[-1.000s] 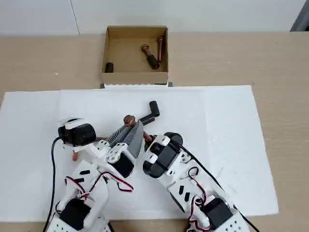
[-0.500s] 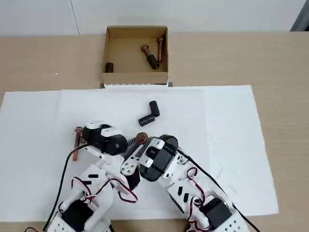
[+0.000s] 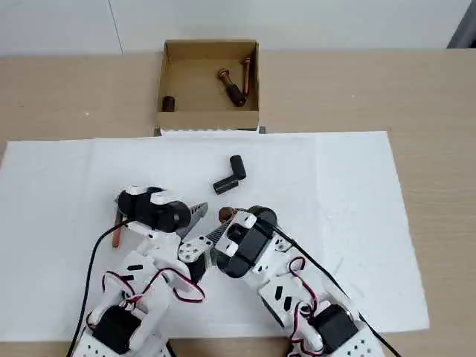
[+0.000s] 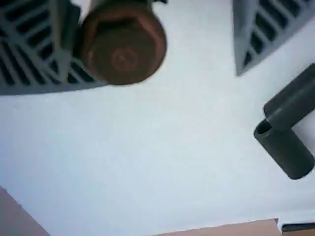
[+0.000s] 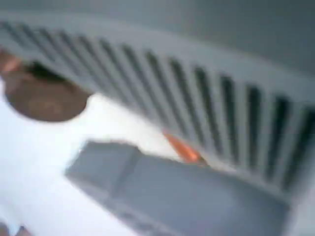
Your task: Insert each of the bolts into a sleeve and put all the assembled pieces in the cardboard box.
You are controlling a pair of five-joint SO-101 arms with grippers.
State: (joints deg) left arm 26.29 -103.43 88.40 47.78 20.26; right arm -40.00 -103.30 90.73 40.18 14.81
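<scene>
A copper bolt (image 3: pixel 225 216) sits between my two grippers near the middle of the white paper, its hex head (image 4: pixel 123 46) facing the left wrist camera and resting against one ribbed finger (image 4: pixel 44 54). My left gripper (image 3: pixel 204 222) (image 4: pixel 192 73) stands wide open around it. My right gripper (image 3: pixel 232 225) is pressed close to the same bolt (image 5: pixel 44 101), the view blurred. Two black sleeves (image 3: pixel 227 184) (image 3: pixel 238 165) lie just beyond, touching in an L (image 4: pixel 288 147). A second bolt (image 3: pixel 117 225) lies at the left arm's left.
The cardboard box (image 3: pixel 210 119) stands at the paper's far edge. It holds an assembled piece, a bare bolt and a loose black sleeve (image 3: pixel 169 103). White paper (image 3: pixel 335 193) covers the table's near part, with open room to the right.
The bolt head has moved toward the near side and rightward, away from the sleeves. The right arm stayed nearly where it was, and the left arm's wrist turned.
</scene>
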